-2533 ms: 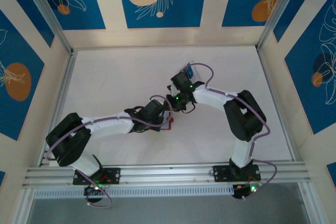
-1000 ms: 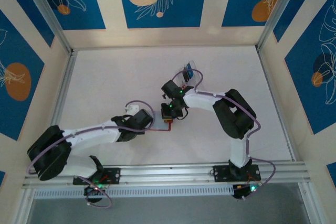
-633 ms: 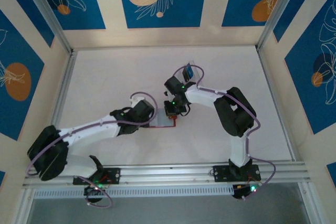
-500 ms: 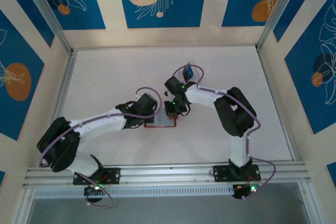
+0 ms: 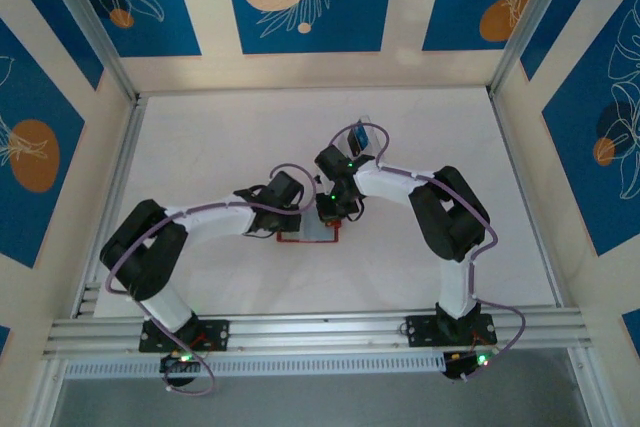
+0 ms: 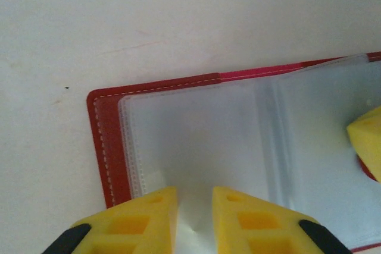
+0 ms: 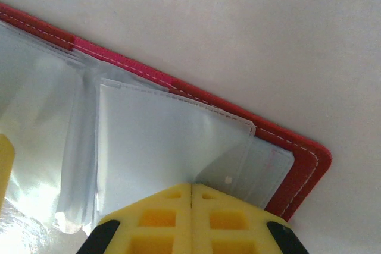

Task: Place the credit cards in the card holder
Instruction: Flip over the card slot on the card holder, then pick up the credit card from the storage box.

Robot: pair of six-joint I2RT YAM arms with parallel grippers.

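one open card holder (image 6: 196,141), two grippers, one blue card (image 5: 358,135).

card holder (image 7: 303,159): red, lying open on the pale surface (image 7: 268,34), stitched edge running diagonally
sleeves (image 7: 172,147): clear plastic, fanned over the inner face
right gripper (image 7: 191,197): yellow fingers (image 7: 161,212) pressed together at a sleeve's lower edge

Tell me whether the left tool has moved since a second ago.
Yes. In the top view the left tool has advanced away from the near rail and rightward, and now rests on the open card holder.
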